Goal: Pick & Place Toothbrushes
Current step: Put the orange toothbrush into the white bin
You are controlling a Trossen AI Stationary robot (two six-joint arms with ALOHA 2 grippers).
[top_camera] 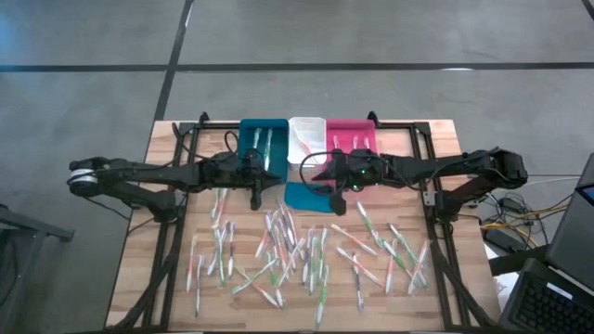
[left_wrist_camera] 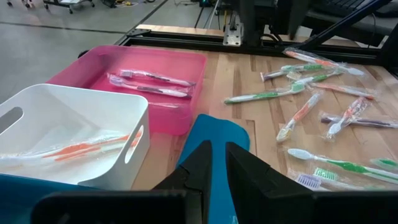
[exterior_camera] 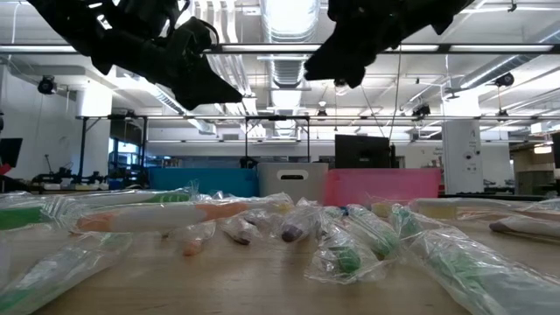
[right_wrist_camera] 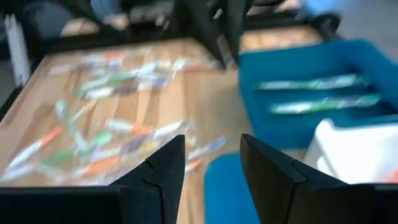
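Several toothbrushes (top_camera: pixel 297 250) in clear wrappers lie scattered flat over the near half of the wooden table. At the far side stand three bins. The teal bin (top_camera: pixel 263 144) holds two toothbrushes (right_wrist_camera: pixel 317 93), the white bin (left_wrist_camera: pixel 74 124) holds orange ones (left_wrist_camera: pixel 78 149), and the pink bin (left_wrist_camera: pixel 143 68) holds three (left_wrist_camera: pixel 152 84). My left gripper (left_wrist_camera: pixel 217 165) hovers in front of the teal bin, barely open, with nothing in the narrow slit. My right gripper (right_wrist_camera: pixel 213 162) hangs open and empty above the flat teal piece (top_camera: pixel 304 197), in front of the white and pink bins.
The flat teal lid-like piece lies on the table just before the white bin, under the right gripper. A black frame (top_camera: pixel 436 213) runs along the table's left, right and far edges. Cables and a laptop (top_camera: pixel 557 278) sit beyond the right edge.
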